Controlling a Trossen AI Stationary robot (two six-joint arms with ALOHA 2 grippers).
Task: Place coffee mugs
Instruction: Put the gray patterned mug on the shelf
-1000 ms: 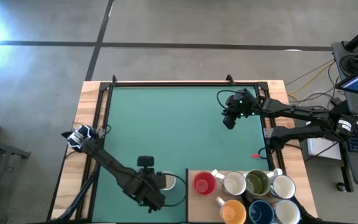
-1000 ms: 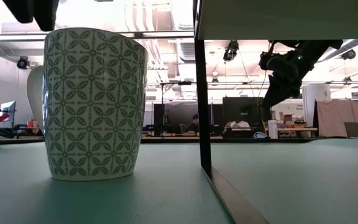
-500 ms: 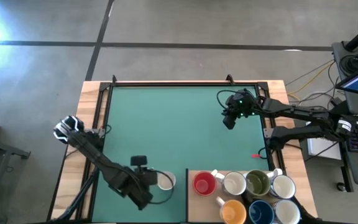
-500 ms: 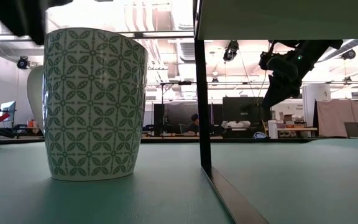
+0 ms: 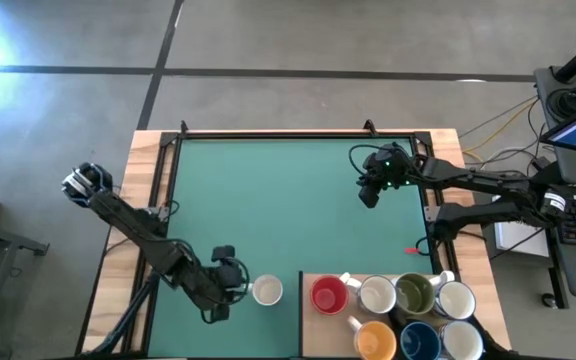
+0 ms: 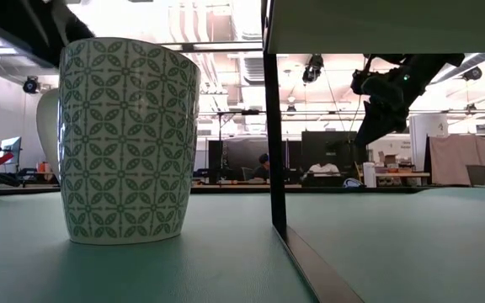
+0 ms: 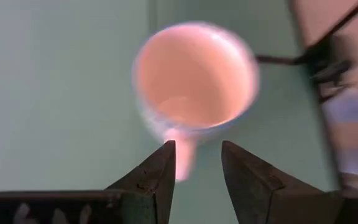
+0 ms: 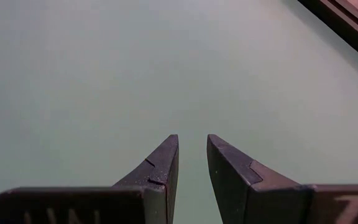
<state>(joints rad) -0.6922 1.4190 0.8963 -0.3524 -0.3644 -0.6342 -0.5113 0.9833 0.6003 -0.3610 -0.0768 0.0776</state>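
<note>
A white mug with a green leaf pattern stands upright on its base on the green mat, near the table's near edge. In the left wrist view the mug has its handle pointing at my left gripper. That gripper is open, just left of the mug, with the handle ahead of its tips. Several more mugs stand on a wooden shelf at the near right: red, olive-lined, orange, dark blue and white ones. My right gripper hovers narrowly open over bare mat at the far right.
The wooden shelf is raised on a black post right beside the patterned mug. A black frame rail borders the mat. Bare green mat fills the middle and far side. People and desks show in the room beyond.
My left arm has drawn back from over the patterned mug toward the table's left edge, and its elbow has swung out left. The mug, first covered by the gripper, now stands uncovered in the same spot.
</note>
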